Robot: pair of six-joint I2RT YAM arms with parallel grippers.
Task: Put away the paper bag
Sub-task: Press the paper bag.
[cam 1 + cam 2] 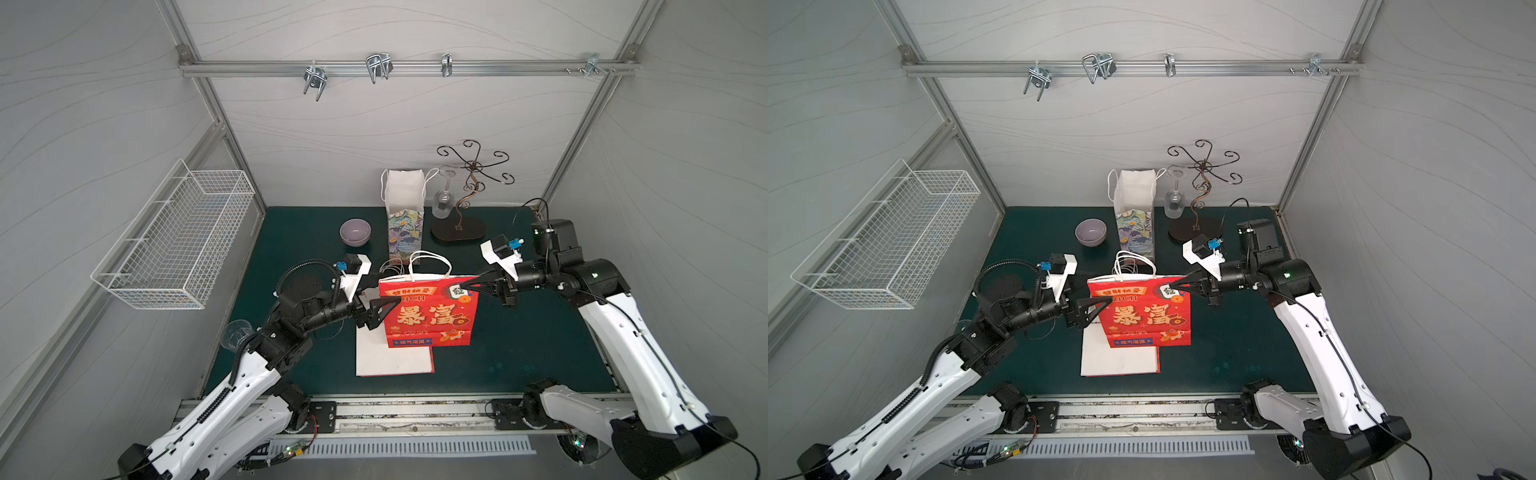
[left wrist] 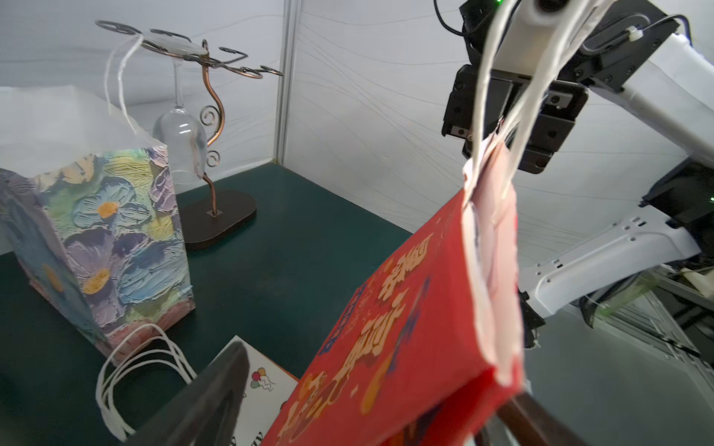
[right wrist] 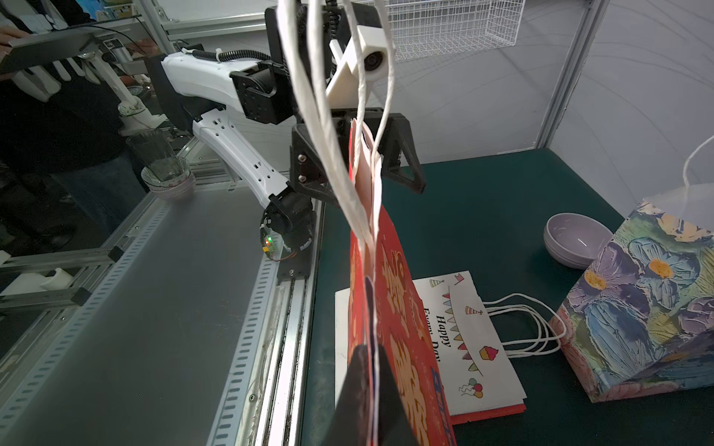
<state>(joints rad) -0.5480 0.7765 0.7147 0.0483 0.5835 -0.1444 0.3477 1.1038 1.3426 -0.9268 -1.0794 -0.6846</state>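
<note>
The red paper bag (image 1: 428, 316) with gold lettering hangs upright above the green mat, folded flat, its white cord handles (image 1: 430, 259) sticking up. My right gripper (image 1: 461, 286) is shut on the bag's top right corner; in the right wrist view the pads (image 3: 359, 370) pinch the red paper (image 3: 402, 328). My left gripper (image 1: 390, 299) stands open at the bag's top left edge. In the left wrist view one finger (image 2: 216, 386) lies on either side of the bag (image 2: 405, 309), and neither presses it.
A flat white "Happy Day" bag (image 1: 390, 357) lies on the mat under the red one. Behind stand a floral bag (image 1: 405, 224), a purple bowl (image 1: 355, 232) and a copper rack (image 1: 461, 208) holding a wine glass. A wire basket (image 1: 178, 241) hangs left; hooks (image 1: 378, 66) line the rear rail.
</note>
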